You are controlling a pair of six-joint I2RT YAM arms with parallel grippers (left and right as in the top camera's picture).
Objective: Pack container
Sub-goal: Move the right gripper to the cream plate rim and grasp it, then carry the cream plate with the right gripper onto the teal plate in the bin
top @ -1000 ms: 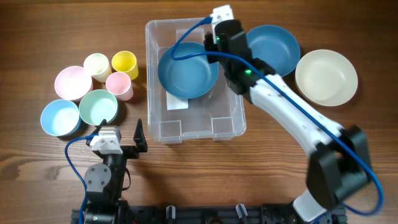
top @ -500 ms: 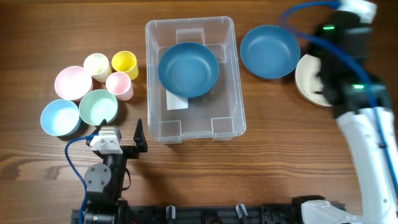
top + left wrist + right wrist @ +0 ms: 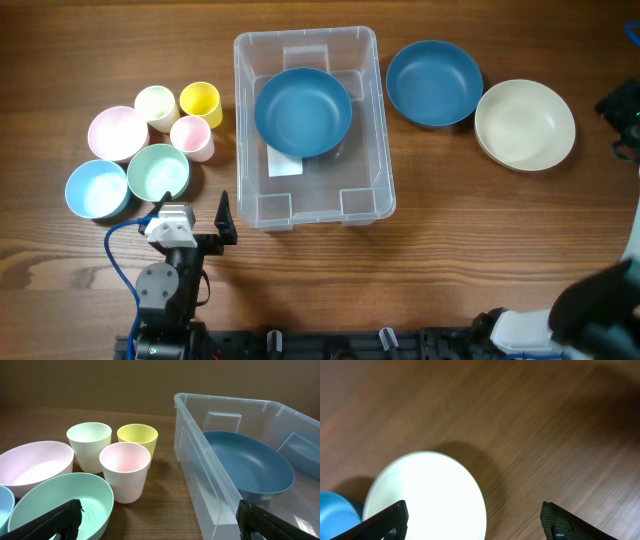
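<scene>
The clear container (image 3: 243,120) stands at mid-table with a dark blue bowl (image 3: 302,111) lying in it. My left gripper (image 3: 190,210) rests low at the front left, open and empty. One of its fingers is beside the mint bowl (image 3: 65,500), the other beside the container's wall (image 3: 200,465). A second dark blue bowl (image 3: 434,82) and a cream bowl (image 3: 524,124) sit on the table to the container's right. My right gripper (image 3: 475,520) hangs open and empty above the wood, just right of the cream bowl (image 3: 425,495). Only dark and white parts of that arm (image 3: 622,108) show overhead.
At the left sit a pink bowl (image 3: 117,132), a light blue bowl (image 3: 96,189), and white (image 3: 155,104), yellow (image 3: 200,101) and pink (image 3: 191,137) cups. The right arm's base (image 3: 590,315) fills the front right corner.
The right arm has swung from the container's back rim out to the table's right edge, and its jaws have widened. The blue bowl stays in the container. The left arm is still.
</scene>
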